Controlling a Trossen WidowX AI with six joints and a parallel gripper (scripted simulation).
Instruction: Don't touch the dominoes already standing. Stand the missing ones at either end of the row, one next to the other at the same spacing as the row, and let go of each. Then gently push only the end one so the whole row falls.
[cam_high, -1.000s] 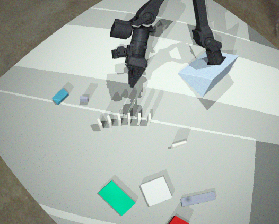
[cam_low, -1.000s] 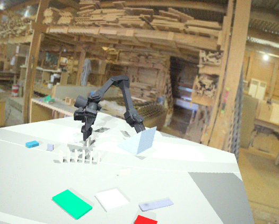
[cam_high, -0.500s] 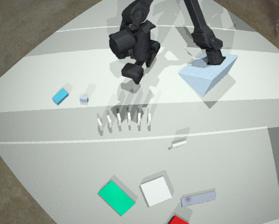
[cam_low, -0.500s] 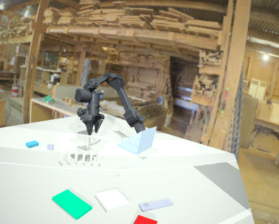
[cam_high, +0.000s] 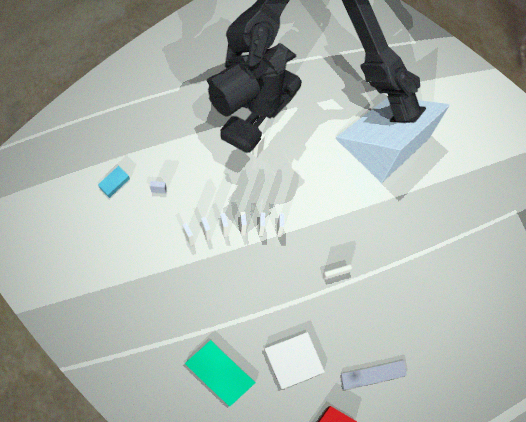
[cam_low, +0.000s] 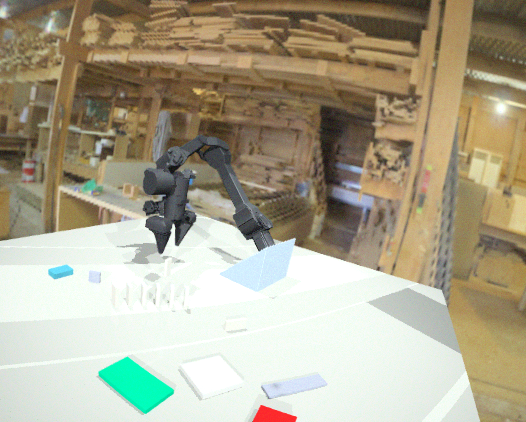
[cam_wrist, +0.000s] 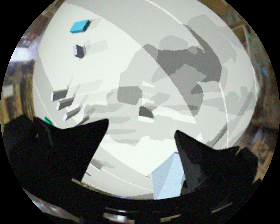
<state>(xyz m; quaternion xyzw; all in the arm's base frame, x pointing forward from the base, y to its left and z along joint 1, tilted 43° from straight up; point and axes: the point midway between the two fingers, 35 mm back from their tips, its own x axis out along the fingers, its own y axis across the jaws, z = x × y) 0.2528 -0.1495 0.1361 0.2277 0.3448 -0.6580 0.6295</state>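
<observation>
Six pale dominoes stand in a slightly curved row; the middle of the row (cam_high: 243, 222) (cam_low: 158, 295) shows in the top and exterior views, and part of it (cam_wrist: 65, 103) shows left in the wrist view, the rest hidden by a finger. A white domino (cam_high: 338, 272) (cam_low: 236, 324) lies on its side beyond the row's right end. Another pale piece (cam_low: 168, 267) stands upright behind the row, below the gripper. My gripper (cam_low: 169, 247) (cam_wrist: 143, 128) is open and empty, raised above the table behind the row. In the top view the two fingers show apart.
A blue block (cam_high: 114, 181) (cam_low: 60, 272) (cam_wrist: 80, 26) and small lavender block (cam_high: 158, 187) (cam_low: 94, 276) (cam_wrist: 78, 51) lie back left. The arm's base meets a light-blue wedge (cam_high: 395, 135) (cam_low: 262, 267). Green (cam_high: 220, 372), white (cam_high: 294, 360), lavender (cam_high: 375, 374) and red (cam_high: 337, 416) pieces lie in front.
</observation>
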